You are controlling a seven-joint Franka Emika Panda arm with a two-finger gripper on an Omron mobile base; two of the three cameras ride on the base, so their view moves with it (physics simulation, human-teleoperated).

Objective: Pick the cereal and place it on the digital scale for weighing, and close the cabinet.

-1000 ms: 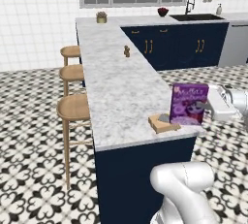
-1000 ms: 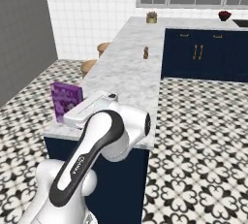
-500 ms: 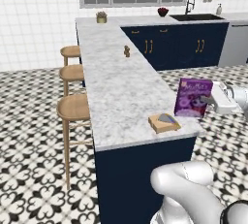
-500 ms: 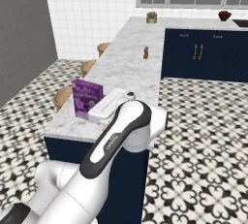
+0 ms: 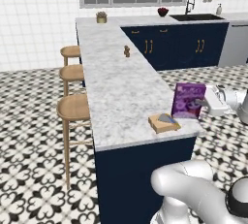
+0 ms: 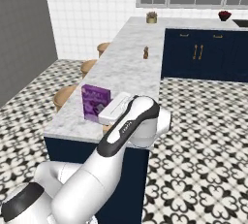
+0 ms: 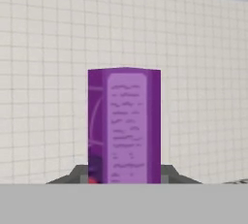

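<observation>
Cereal box [image 5: 189, 101], purple, standing upright above the near right corner of the marble counter [image 5: 114, 80], the gripper [image 5: 207, 103] clamping on its narrow side; the tan digital scale [image 5: 164, 122] is lying on the counter just beside and in front of it. A small brown figurine [image 5: 127, 51] is standing mid-counter, with a potted plant [image 5: 101, 17] and a red bowl [image 5: 163, 11] sitting far back by the window. Three wooden stools [image 5: 73, 106] are lining the counter's left side over black-and-white patterned floor tile [image 5: 29, 136], with navy base cabinets [image 5: 184, 46] and a sink faucet [image 5: 189, 3] running along the white-tiled rear wall.
</observation>
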